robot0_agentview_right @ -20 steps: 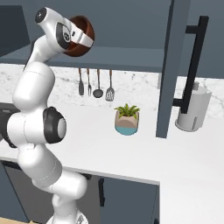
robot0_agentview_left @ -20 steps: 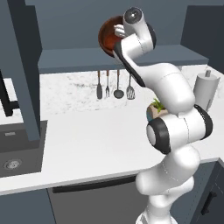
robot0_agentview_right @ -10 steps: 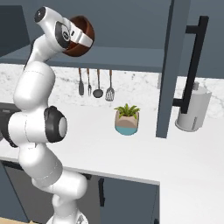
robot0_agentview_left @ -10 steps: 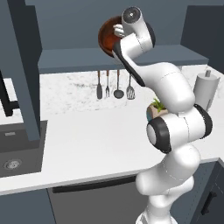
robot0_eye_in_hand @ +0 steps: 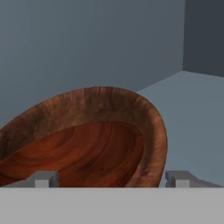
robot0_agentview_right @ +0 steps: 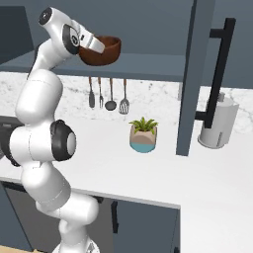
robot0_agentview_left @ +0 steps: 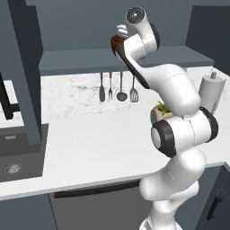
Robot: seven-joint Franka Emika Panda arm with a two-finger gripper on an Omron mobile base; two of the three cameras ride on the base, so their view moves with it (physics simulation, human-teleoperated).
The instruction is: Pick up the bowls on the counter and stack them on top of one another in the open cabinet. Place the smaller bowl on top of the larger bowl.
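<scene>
Jaws: I see them spread wide, fingertips either side of the bowl's (robot0_eye_in_hand: 87,140) rim (not pinching).
Bowl: on cabinet shelf (robot0_agentview_right: 148,66).

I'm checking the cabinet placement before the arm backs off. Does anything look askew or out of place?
No: the larger bowl looks upright in the right base view, its rim level on the open cabinet shelf. The gripper stands open, a fingertip on either side of the rim. Nothing looks spilled or damaged.

Base views looked forward from behind arm, left and right, sharing counter (robot0_agentview_left: 90,143); hand view faced bowl (robot0_eye_in_hand: 87,135) close.
</scene>
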